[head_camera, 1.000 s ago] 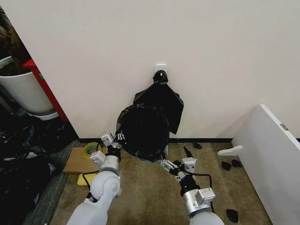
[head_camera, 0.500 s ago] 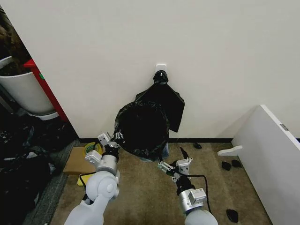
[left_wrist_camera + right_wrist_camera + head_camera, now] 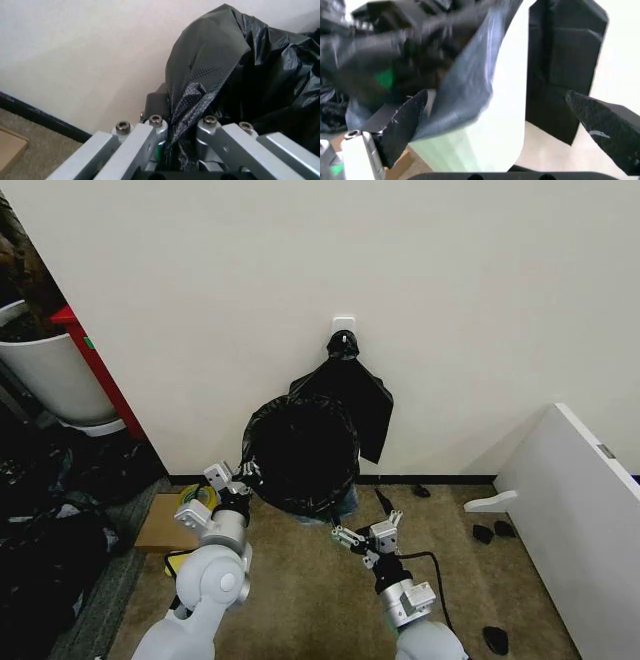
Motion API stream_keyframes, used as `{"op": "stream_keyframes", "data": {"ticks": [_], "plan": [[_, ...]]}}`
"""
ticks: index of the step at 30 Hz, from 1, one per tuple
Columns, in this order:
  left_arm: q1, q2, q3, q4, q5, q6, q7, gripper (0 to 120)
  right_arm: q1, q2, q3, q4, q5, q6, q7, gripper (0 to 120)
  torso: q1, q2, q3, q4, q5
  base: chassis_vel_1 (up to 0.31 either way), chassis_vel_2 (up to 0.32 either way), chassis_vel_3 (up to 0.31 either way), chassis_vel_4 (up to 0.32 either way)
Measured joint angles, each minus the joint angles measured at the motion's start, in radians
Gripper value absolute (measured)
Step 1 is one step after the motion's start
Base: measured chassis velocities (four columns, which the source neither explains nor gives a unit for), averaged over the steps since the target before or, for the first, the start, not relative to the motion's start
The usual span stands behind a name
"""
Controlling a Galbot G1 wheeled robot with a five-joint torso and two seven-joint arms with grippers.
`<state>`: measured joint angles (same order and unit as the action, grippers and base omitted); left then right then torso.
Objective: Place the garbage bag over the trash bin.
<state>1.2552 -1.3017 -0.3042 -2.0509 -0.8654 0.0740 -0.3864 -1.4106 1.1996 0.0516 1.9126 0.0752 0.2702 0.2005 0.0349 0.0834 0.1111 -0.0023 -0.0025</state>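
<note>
Item: garbage bag (image 3: 300, 455), thin glossy black plastic, draped over the mouth of the trash bin (image 3: 345, 502), which stands on the carpet against the wall; in the head view the bag hides nearly all of the bin, leaving a pale sliver at its lower right. The right wrist view supplies what the head view lacks: the bin's cream side and green-tinted base (image 3: 485, 123), bare below the bag's hanging edge (image 3: 465, 86). Item: left gripper (image 3: 236, 477), at the bag's left edge beside the bin; the left wrist view shows its two fingers (image 3: 152, 129) closed on a pinched fold of the bag (image 3: 200, 86) (a detail too small to read from the head camera). Item: right gripper (image 3: 358, 532), well above the carpet just in front of the bin's right side, fingers spread apart and holding nothing; its dark fingertips (image 3: 402, 123) frame the bin in its own wrist view. Item: flat black bundle (image 3: 345, 395) with a knotted top, hanging on the wall behind the bin. Item: cardboard piece (image 3: 165, 525) on the floor to the left, a yellow tape roll (image 3: 195, 500) resting on it.
</note>
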Motion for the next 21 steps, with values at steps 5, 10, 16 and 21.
{"op": "stream_keyframes", "data": {"ticks": [5,10,16,21], "plan": [[-0.006,0.005,-0.009,-0.013,-0.028,0.021,-0.01,4,0.016,0.0,0.031,-0.075,-0.024,0.07,-0.089,100,0.0,0.0,0.0,0.0,0.0001,0.0,0.0,0.0,0.0],[0.0,0.004,-0.001,-0.024,-0.033,0.037,-0.019,4,0.046,0.018,0.056,-0.134,-0.012,0.075,-0.092,100,0.0,0.0,0.0,0.0,0.0,0.0,0.0,0.0,0.0],[0.009,0.0,0.012,-0.054,-0.041,0.055,-0.032,4,0.078,0.043,0.086,-0.22,-0.033,0.134,-0.121,100,0.0,0.0,0.0,0.0,0.0001,0.0,0.0,0.0,0.0],[0.008,0.001,0.014,-0.062,-0.049,0.071,-0.037,4,0.094,0.047,0.114,-0.284,-0.013,0.281,-0.263,100,0.0,0.0,0.0,0.0001,0.0001,0.0,0.0,0.0,0.0]]}}
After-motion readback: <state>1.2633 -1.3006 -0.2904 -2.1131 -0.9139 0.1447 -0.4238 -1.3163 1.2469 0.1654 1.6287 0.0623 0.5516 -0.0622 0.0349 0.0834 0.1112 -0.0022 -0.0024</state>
